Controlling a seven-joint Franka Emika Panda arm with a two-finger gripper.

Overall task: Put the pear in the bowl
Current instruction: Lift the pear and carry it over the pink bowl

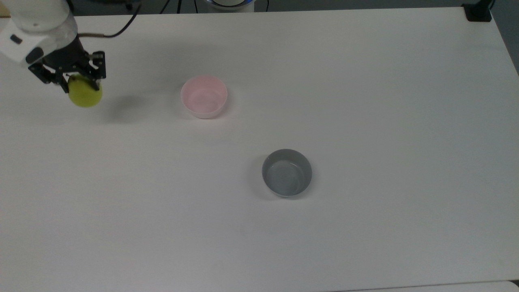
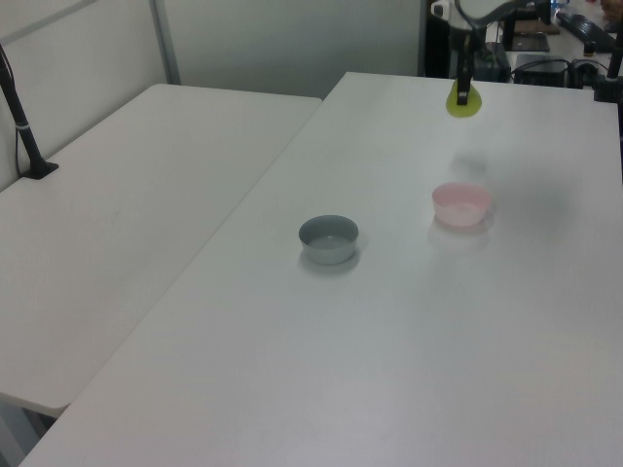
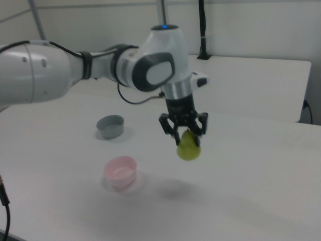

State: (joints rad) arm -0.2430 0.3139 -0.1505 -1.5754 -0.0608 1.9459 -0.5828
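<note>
My gripper (image 1: 80, 83) (image 3: 186, 135) is shut on the yellow-green pear (image 1: 85, 95) (image 2: 463, 101) (image 3: 188, 148) and holds it well above the white table (image 1: 365, 101), with its shadow on the tabletop below. The pear hangs below the fingers; its stem is hidden between them. The pale pink bowl (image 1: 204, 96) (image 2: 461, 204) (image 3: 121, 170) stands empty, to the right of the pear in the top view and to its lower left in the right view.
A grey bowl (image 1: 287, 172) (image 2: 329, 238) (image 3: 110, 125) stands near the table's middle, apart from the pink one. A second white table (image 2: 117, 224) adjoins on the left view's left. A black clamp (image 1: 478, 11) sits at the top view's upper right corner.
</note>
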